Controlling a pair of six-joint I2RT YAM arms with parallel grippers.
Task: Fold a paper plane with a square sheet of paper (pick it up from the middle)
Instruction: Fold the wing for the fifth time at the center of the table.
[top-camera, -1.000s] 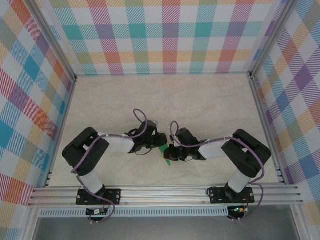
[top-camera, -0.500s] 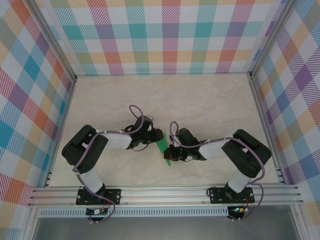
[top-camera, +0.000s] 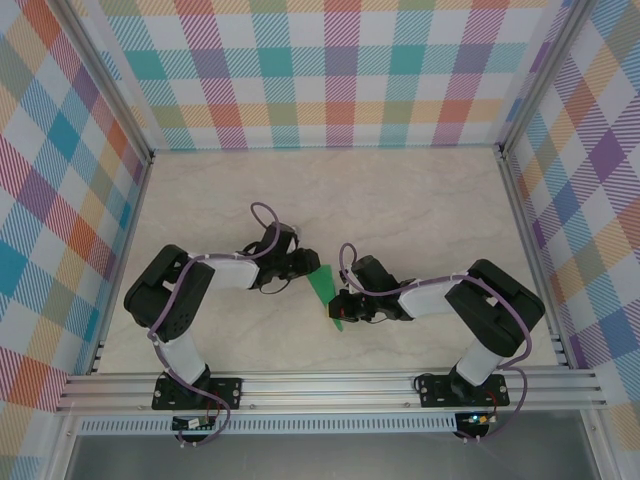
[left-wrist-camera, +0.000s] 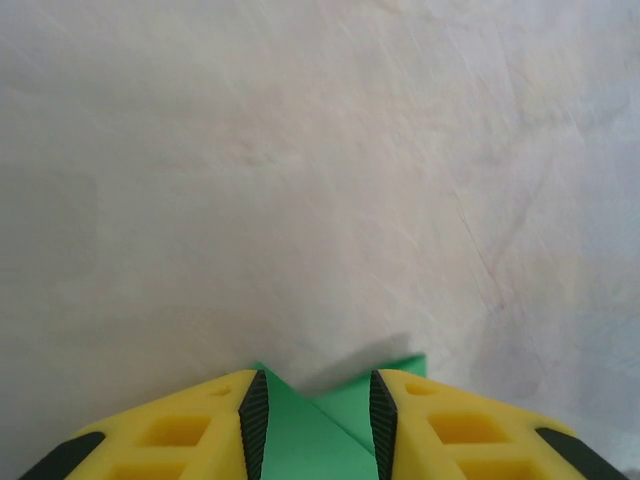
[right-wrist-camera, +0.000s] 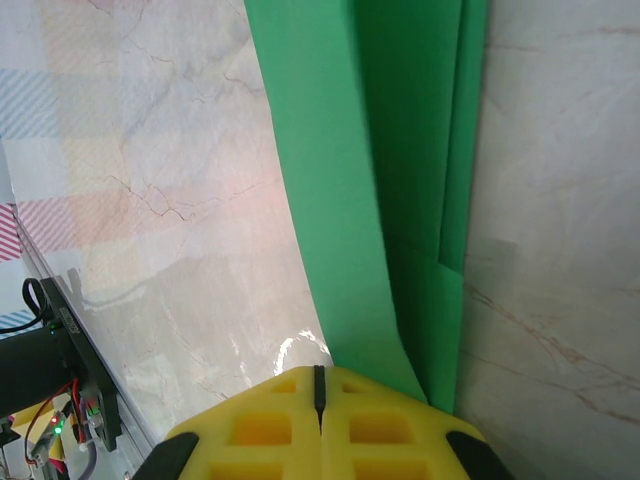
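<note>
Creasing step is in hand. The paper, a narrow folded strip, sits between the hands at the near centre of the worktop. Left hand is part open, jaws flanking the far tip; grip unproven. Right hand is closed, apparently pinning the near end. Next move calls for flattening the crease without shifting it.

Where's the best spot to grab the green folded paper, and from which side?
Likely a long folded edge of the green paper, approached low along the table, jaws closing across its layers: it is thin, so only an edge gives purchase. The right gripper is shut and only presses down near one end.
</note>
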